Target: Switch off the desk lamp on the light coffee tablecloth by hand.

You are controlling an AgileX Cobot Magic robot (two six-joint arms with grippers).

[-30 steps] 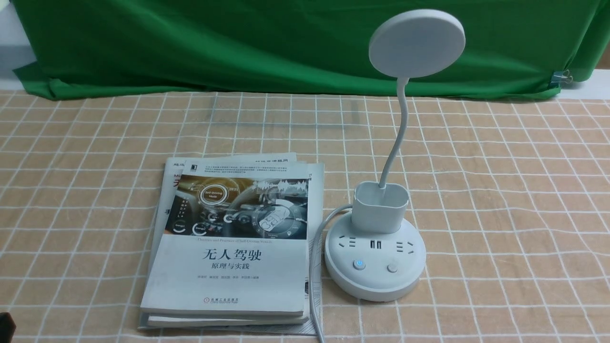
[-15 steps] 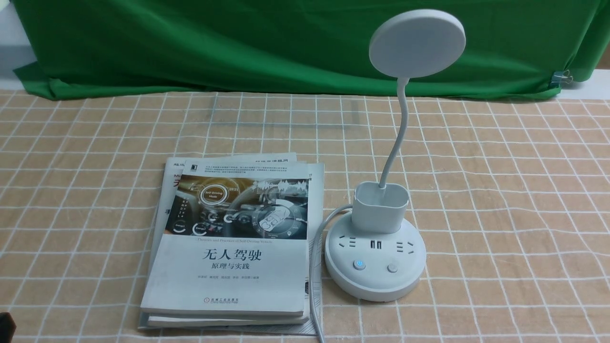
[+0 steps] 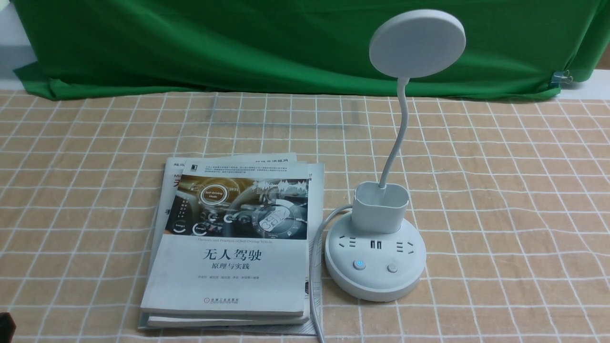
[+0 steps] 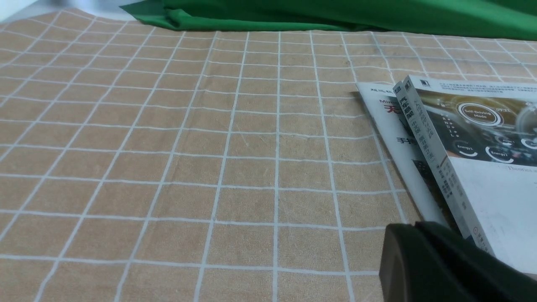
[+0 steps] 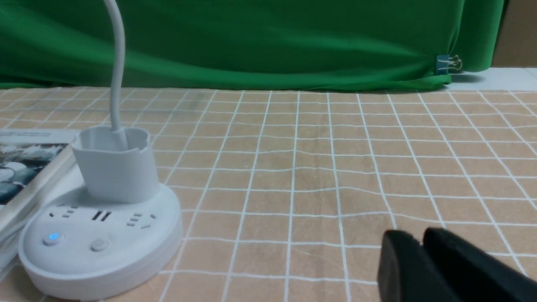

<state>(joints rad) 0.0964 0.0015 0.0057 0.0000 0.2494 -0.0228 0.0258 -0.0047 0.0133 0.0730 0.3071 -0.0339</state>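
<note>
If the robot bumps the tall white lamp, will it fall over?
The desk lamp might wobble, but probably wouldn't tip from a gentle nudge, because its round base sits flat and wide. Its thin, curved neck looks bendy, so the big disc head would likely sway. A hard push up high could perhaps topple it.

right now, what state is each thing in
lamp: upright, no glow visible on its head
left button: lit blue
right button: unlit
books: closed, stacked
tan cloth: spread out, slightly creased
green cloth: hanging in folds
left gripper: shut
right gripper: slightly open
</note>
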